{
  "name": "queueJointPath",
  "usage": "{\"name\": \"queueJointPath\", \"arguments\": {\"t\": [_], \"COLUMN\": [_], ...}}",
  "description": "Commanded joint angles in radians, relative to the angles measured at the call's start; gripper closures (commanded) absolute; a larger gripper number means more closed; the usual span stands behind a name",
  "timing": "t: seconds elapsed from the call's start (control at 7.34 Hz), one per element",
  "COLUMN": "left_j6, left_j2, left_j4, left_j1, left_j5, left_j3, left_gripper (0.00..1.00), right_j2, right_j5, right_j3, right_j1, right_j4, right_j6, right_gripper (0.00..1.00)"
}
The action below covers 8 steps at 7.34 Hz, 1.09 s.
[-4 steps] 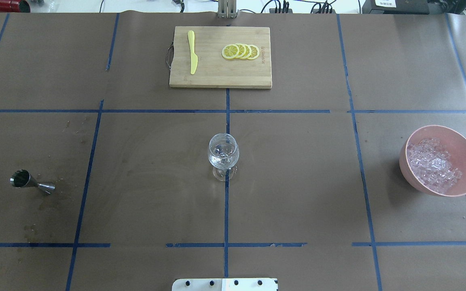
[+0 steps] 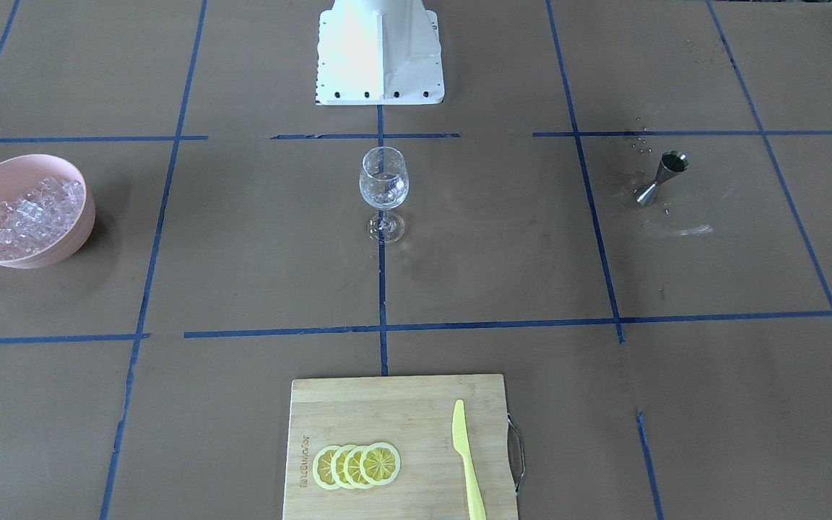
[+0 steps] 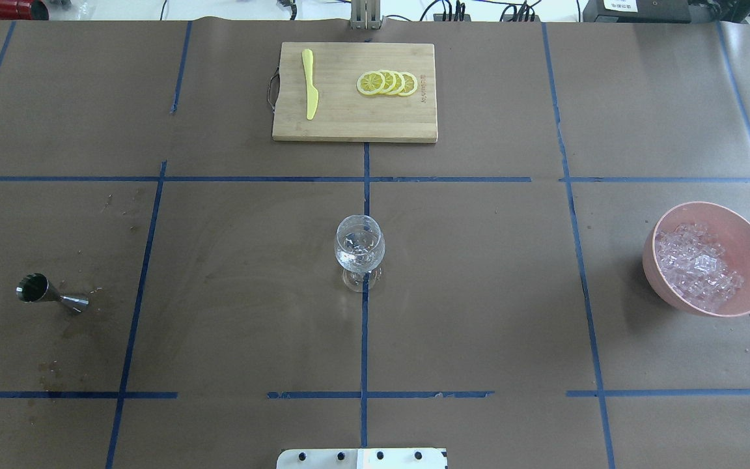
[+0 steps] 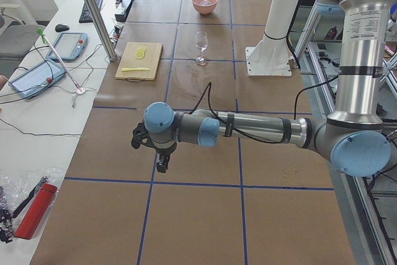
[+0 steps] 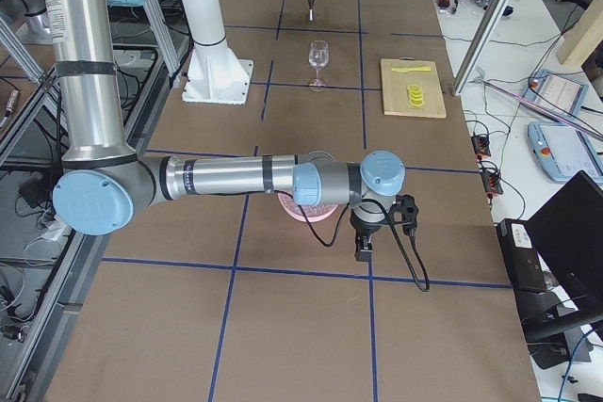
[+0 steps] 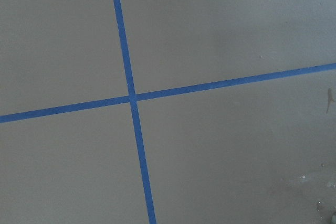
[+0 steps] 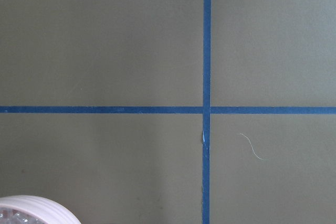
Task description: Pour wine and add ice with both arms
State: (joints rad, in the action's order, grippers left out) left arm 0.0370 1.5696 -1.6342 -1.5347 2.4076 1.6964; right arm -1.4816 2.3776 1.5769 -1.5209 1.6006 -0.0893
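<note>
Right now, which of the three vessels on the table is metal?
The small shiny jigger on the robot's left, hourglass-shaped. The stemmed wine glass in the middle is clear; the bowl on the right is pink and holds ice.

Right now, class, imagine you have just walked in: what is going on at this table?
Nothing is being handled. The left gripper hangs over bare table at one end. The right gripper hangs beside the pink bowl of ice at the other. Whether either is open cannot be told. The wine glass stands upright mid-table, and the metal jigger stands on the robot's left.
</note>
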Motion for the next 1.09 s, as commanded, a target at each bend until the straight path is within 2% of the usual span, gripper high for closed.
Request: {"name": "queueJointPath", "arguments": {"t": [0.0,0.14,0.27,0.41,0.54,0.68,0.82,0.95], "left_j6": [-0.002,0.001,0.001,-0.002,-0.003,-0.006,-0.029,-0.038], "left_j2": [0.009,-0.002,-0.06,-0.066,-0.077,-0.082,-0.089,-0.107], "left_j4": [-0.025,-0.135,-0.232,-0.371,-0.406,-0.436,-0.545,-0.611], "left_j1": [0.001,-0.002,-0.001,0.011,0.06,0.094,0.126,0.181], "left_j5": [-0.024,-0.022,-0.022,-0.028,-0.028,-0.053,-0.218,-0.304], "left_j3": [0.014,-0.003,0.006,-0.012,-0.018,-0.018,-0.015,-0.017], "left_gripper": [0.0,0.0,0.0,0.0,0.0,0.0,0.0,0.0], "right_j2": [0.007,0.012,0.012,-0.012,-0.06,-0.086,-0.086,-0.08], "right_j5": [0.002,-0.001,-0.001,-0.008,-0.012,-0.011,-0.005,0.0], "right_j3": [0.003,-0.001,-0.001,-0.001,-0.003,-0.003,-0.006,-0.011], "right_j1": [0.011,0.016,0.016,0.019,0.042,0.047,0.047,0.048], "right_j4": [-0.001,-0.001,-0.011,-0.115,-0.237,-0.292,-0.292,-0.294], "right_j6": [-0.003,0.0,0.002,0.005,0.003,0.0,-0.015,-0.033], "right_gripper": [0.0,0.0,0.0,0.0,0.0,0.0,0.0,0.0]}}
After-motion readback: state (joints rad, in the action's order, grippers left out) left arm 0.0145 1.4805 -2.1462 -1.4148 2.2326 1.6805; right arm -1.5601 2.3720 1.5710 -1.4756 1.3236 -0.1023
